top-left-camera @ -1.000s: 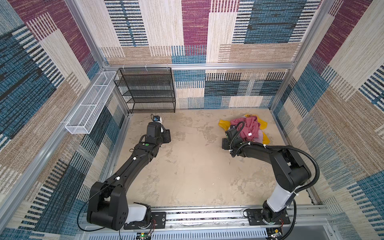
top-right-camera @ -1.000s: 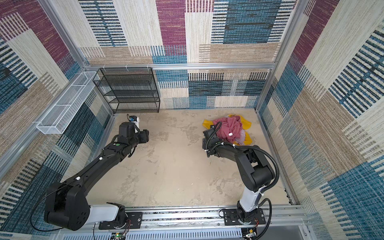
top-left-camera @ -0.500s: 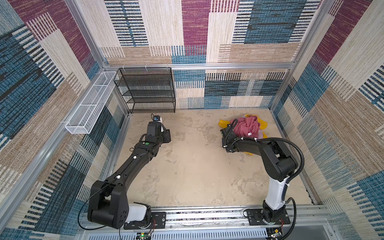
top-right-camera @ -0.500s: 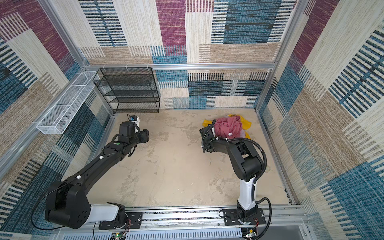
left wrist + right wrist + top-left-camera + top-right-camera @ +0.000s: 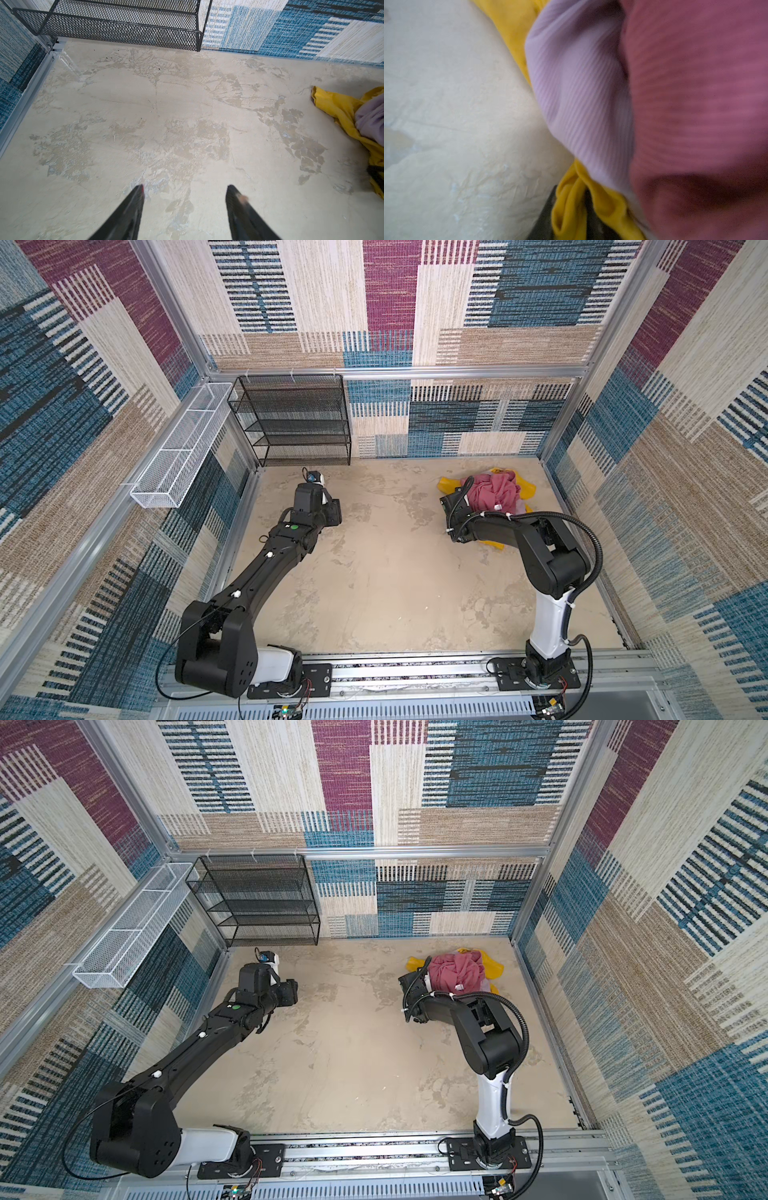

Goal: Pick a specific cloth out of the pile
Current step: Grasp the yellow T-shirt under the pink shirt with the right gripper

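Clenched within the last second, my right gripper [image 5: 570, 193] now pinches a bunched fold of the cloth [image 5: 512, 27], the mustard-yellow shirt, at the left edge of the pile [image 5: 494, 493], and its arm has folded in tighter beside the heap. Both top views show the shirt lying lowest near the back right corner, its yellow showing around the rose-red garment [image 5: 457, 969]. The right wrist view shows the lilac garment [image 5: 581, 93] pressed against both. My left gripper [image 5: 185, 191] hangs well apart, jaws spread and holding nothing, over bare floor [image 5: 166, 114] near the black mesh rack [image 5: 116, 31].
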You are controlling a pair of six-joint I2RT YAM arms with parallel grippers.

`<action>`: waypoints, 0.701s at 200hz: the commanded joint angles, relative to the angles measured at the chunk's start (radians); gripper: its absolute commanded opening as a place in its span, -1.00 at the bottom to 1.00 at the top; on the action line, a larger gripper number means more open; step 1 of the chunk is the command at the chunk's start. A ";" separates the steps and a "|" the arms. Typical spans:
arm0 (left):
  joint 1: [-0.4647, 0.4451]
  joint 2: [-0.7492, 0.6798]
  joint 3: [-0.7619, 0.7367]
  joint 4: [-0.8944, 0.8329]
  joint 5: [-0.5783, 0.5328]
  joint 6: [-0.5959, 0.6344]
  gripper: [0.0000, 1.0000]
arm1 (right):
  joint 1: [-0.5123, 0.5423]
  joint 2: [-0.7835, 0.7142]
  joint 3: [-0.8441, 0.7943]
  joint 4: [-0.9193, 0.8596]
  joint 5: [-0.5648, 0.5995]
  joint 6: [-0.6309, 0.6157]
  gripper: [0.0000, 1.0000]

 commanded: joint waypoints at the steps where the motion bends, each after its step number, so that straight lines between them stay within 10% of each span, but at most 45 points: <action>1: 0.001 -0.007 -0.003 -0.003 -0.014 0.009 0.31 | 0.001 -0.010 -0.001 -0.038 0.012 0.001 -0.95; 140: 0.000 -0.033 -0.008 -0.011 -0.030 0.012 0.31 | -0.050 -0.274 -0.021 -0.027 -0.096 0.015 -1.00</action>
